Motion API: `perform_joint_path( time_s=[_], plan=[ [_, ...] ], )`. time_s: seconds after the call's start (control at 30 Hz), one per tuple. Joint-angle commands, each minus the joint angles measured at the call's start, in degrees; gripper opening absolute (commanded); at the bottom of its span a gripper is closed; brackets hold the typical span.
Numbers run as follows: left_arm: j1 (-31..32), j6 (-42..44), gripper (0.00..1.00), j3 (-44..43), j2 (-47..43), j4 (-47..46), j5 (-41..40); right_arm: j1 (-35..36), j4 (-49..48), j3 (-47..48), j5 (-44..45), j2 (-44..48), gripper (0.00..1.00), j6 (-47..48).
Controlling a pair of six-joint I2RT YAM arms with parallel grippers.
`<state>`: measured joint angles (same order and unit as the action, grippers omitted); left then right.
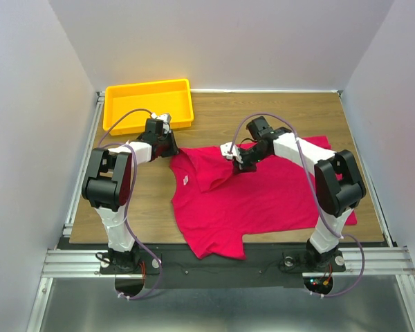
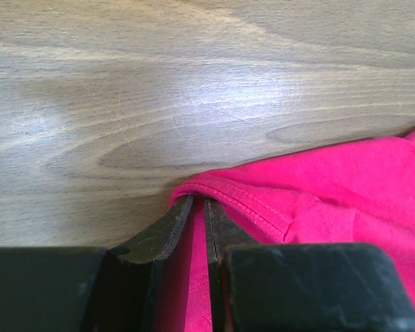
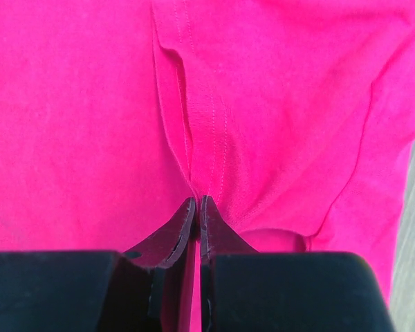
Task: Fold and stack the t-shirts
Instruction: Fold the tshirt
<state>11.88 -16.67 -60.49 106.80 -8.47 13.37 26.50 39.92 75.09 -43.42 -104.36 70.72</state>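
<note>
The bright crimson-pink short-sleeved cloth t-shirt (image 1: 263,200) is spread on the wooden tabletop (image 1: 145,200), with its long axis running left to right and the white neck label (image 1: 185,180) toward the left. Its far left corner is pinched in the left pincer (image 2: 200,207). The stitched hem of the far sleeve, folded in over the shirt body, is pinched in the right pincer (image 3: 197,204). From both pincers the bulk of the cloth lies nearward, so a fold toward the near edge is judged likely.

The t-shirt (image 1: 263,197) lies spread on the table (image 1: 297,114), centre to right. The tray (image 1: 149,107) sits in the far left corner, just behind the left hand (image 2: 199,202).
</note>
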Motion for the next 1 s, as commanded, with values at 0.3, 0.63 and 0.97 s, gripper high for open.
perform_joint_path(
  time_s=[0.3, 0.63, 0.97],
  plan=[
    [-0.28, -0.03, 0.24, -1.47, -0.02, 1.35, -1.41, -2.94, 0.59, -1.61, -4.74, 1.61, 0.01, 0.48],
    [-0.37, 0.23, 0.24, -1.65, -0.46, 1.00, -1.59, -3.30, 0.68, -2.49, -3.87, 0.12, 0.01, -1.02],
    [-0.37, 0.32, 0.24, -1.91, 0.25, 1.00, -1.41, -4.44, 1.39, -4.42, -4.31, -0.50, 0.04, 0.47]
  ],
)
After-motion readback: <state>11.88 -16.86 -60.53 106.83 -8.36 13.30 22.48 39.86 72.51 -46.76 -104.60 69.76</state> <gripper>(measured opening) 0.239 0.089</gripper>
